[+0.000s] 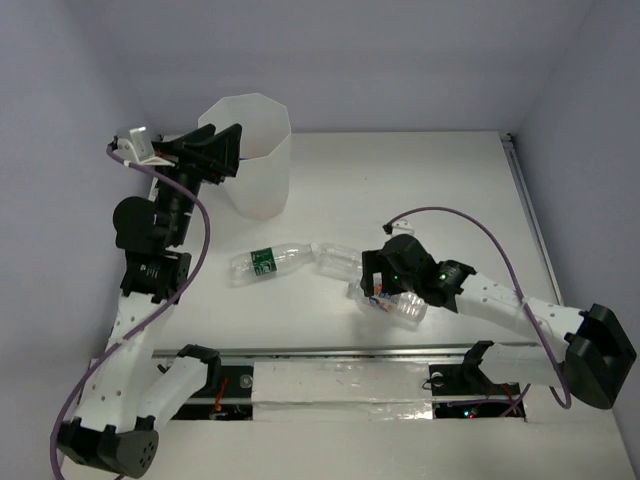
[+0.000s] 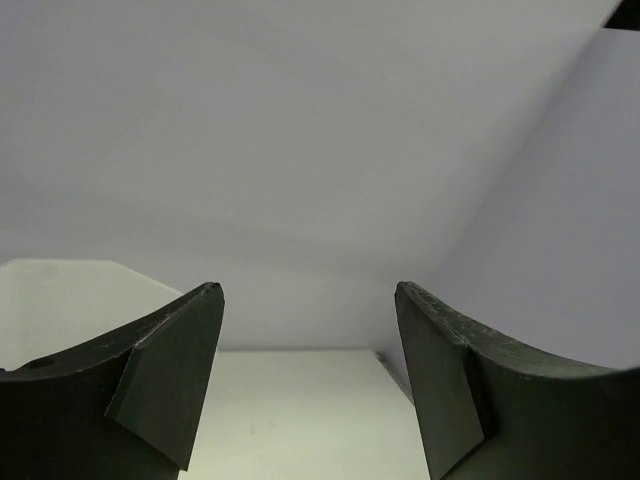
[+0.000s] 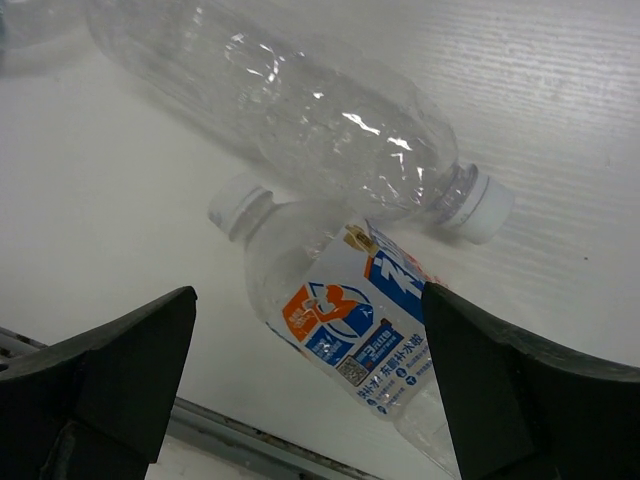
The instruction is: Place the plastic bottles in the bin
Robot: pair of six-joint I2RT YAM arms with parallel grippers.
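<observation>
Now, at the far left the left gripper (image 1: 222, 150) hangs by the rim of the bin (image 1: 262, 185), its fingers (image 2: 170, 370) spread wide with nothing between them. Three plastic bottles lie on the table (image 1: 430, 180): a green-labelled bottle (image 1: 262, 262), an unlabelled clear bottle (image 1: 335, 260) just beside its end, then the orange-blue labelled bottle (image 3: 350, 320) close against that. Over this last sits the right gripper (image 3: 308, 295), fingers parted on either side, not clamped on it

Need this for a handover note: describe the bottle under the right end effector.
On the table, find the right end effector. Beneath its open jaws lies a clear bottle; unlike the bare bottle and the green-labelled bottle, it wears an orange-and-blue label.
</observation>
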